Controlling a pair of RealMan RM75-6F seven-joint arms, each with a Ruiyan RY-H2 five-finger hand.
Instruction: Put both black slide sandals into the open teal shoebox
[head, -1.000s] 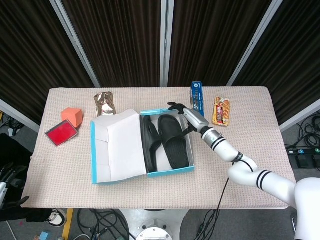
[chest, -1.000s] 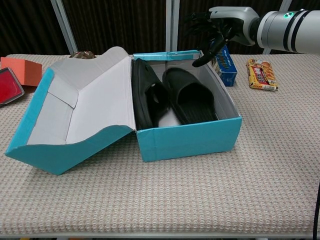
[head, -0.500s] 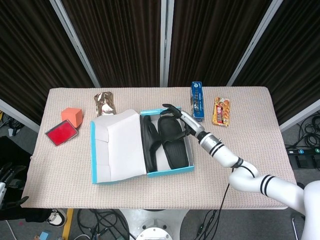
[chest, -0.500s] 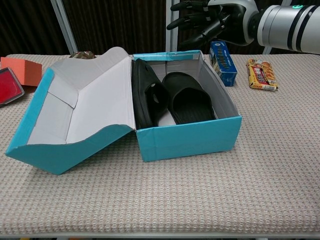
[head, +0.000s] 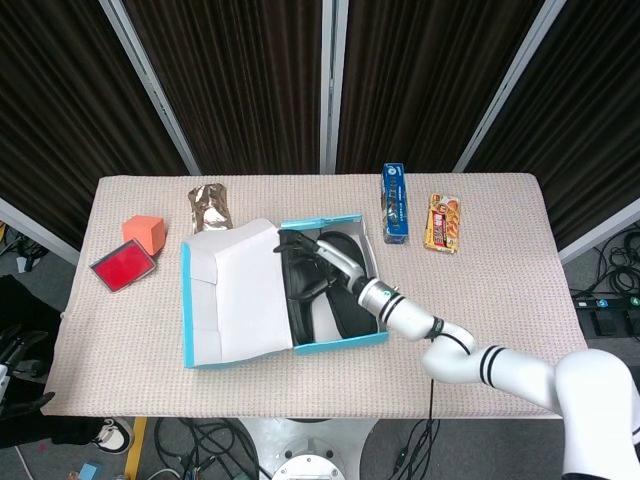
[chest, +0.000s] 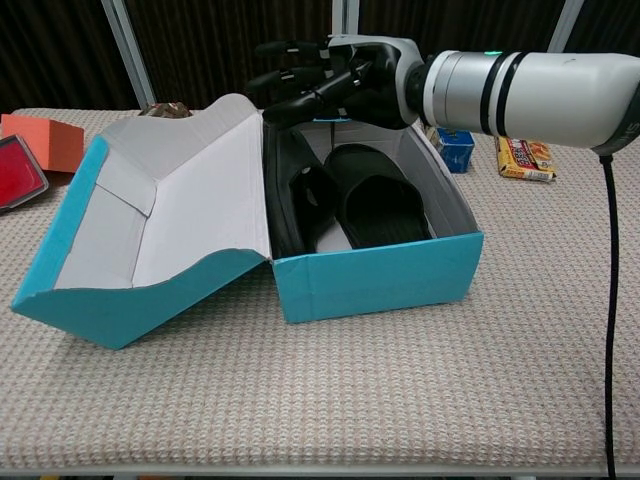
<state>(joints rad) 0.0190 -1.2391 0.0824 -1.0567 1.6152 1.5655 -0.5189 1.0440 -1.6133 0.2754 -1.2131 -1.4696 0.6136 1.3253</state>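
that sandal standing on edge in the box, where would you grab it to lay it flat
Probably by its upper edge, coming from above. The tilted sandal stands on its side against the lid side of the teal shoebox, so only that top rim is free; the flat sandal blocks its right. The right hand hovers there, empty.

Even, bright light falls from overhead across the counter (head: 500, 300), and shadows stay soft and short. The dark curtains (head: 240, 80) behind swallow the light. Both views are sharp. A pale sheen sits on the white arm (chest: 540, 90) in the chest view, and the shoebox (chest: 380, 280) interior lies shaded.
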